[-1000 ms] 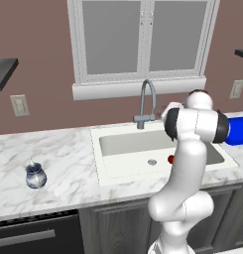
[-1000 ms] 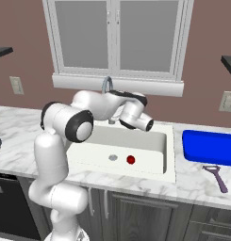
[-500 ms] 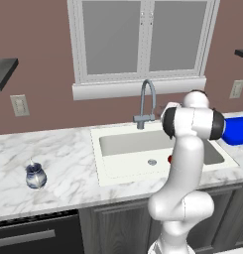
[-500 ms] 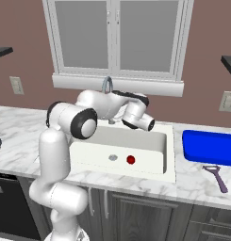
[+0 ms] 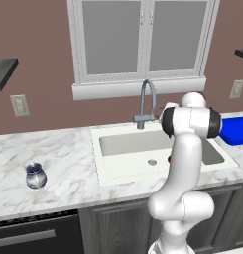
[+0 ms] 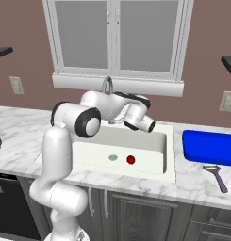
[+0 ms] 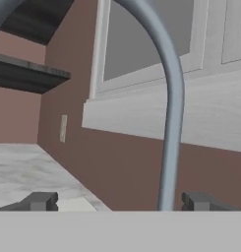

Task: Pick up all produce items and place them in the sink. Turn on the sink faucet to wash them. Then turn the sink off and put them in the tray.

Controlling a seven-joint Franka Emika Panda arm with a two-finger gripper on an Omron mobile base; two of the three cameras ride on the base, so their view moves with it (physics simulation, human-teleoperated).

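The red fruit already lies on the floor of the sink, just right of the round drain, so the step in hand looks to be turning on the water. The gripper stands spread wide and empty, its two dark fingertips well apart. In the hand view the upright grey stem of the faucet rises between those tips, nearer the right-hand one, its arch curving away overhead. So the tap sits straight ahead of the hand along the gripper's line, its long axis vertical and crossing the gap between the tips.

From the right base view the hand hangs over the far part of the basin, just right of the faucet's base, at about lever height. The side lever itself cannot be made out clearly from here; in the left base view a short stub shows at the foot of the tap. The next move probably needs the hand to reach that lever rather than the stem.

The blue tray waits on the marble counter to the right of the sink, a purple peeler lying near it. The blue-and-white jar stands well to the left.
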